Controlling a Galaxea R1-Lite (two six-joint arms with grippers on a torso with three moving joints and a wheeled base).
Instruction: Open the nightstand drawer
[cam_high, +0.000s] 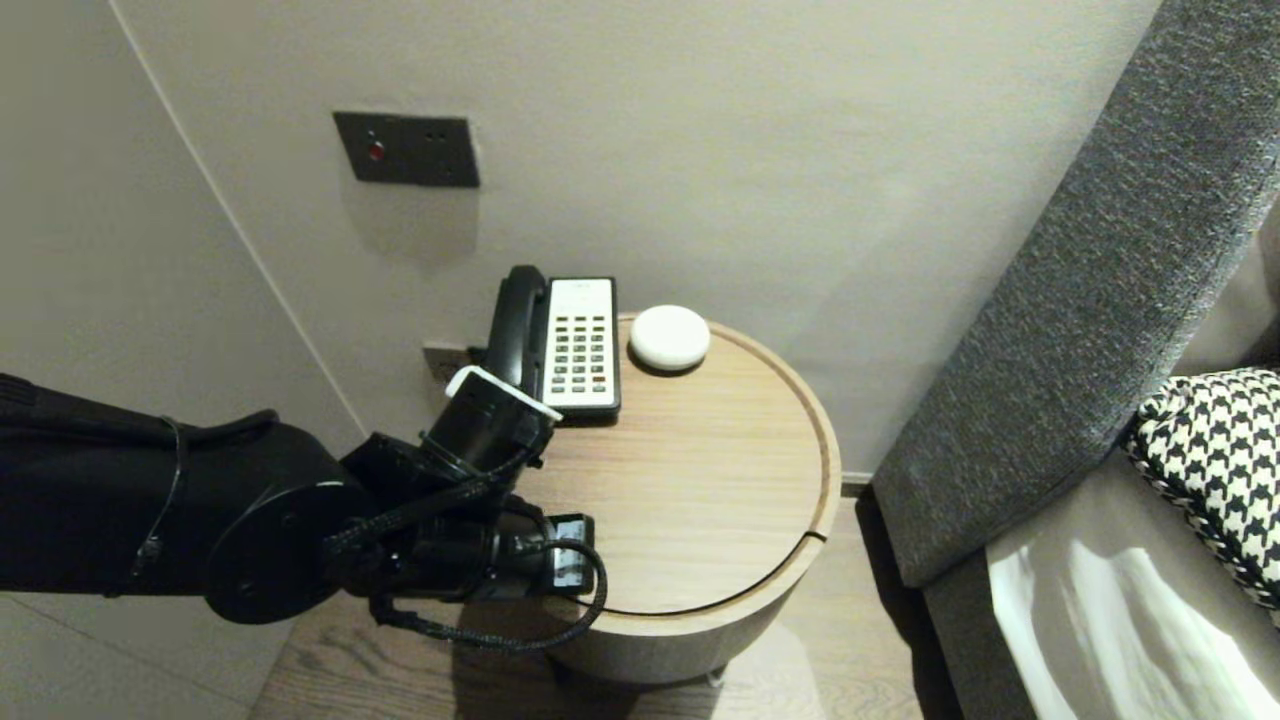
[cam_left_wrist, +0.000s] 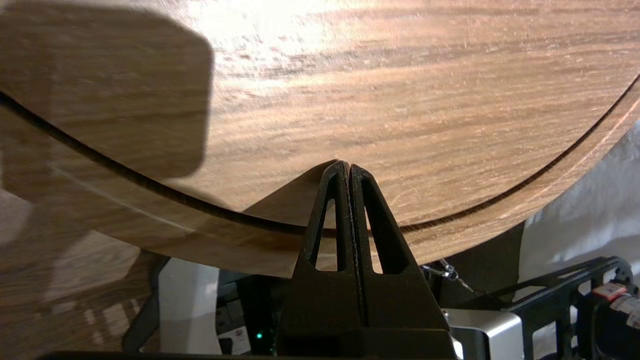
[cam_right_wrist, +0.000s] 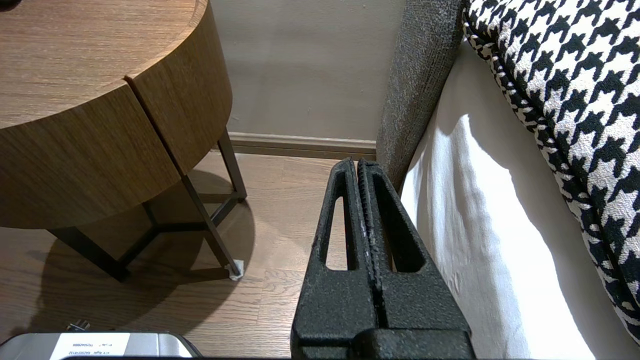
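We see the left end effector (cam_left_wrist: 348, 166) out over the near left part of the round wooden table (cam_high: 700, 480), at the end of the arm that comes in from the left of the head view. Its two black fingers are pressed flat together with nothing between them. In its wrist view the tips sit over bare wood, just inside the dark groove that follows the table's rim. We cannot tell whether the tips touch the wood. A blocky shadow lies on the wood beside them.

The phone (cam_high: 575, 345) is the nearest thing to that end effector. It lies at the far left edge of the table, by the wall, with its black handset (cam_high: 515, 320) in the cradle on its left side and its white keypad facing up. In the head view the front of the left wrist overlaps the phone's near left corner; we cannot say whether they touch. Just right of the phone, close but apart, sits a white puck (cam_high: 669, 338). A dark wall plate (cam_high: 405, 149) with a red dot is on the wall above the phone.

The right end effector (cam_right_wrist: 358, 162) is parked low, its fingers closed on nothing, over the wooden floor (cam_right_wrist: 280, 200) between the table and the bed (cam_right_wrist: 450, 210). A houndstooth cushion (cam_high: 1215, 450) lies on the bed.
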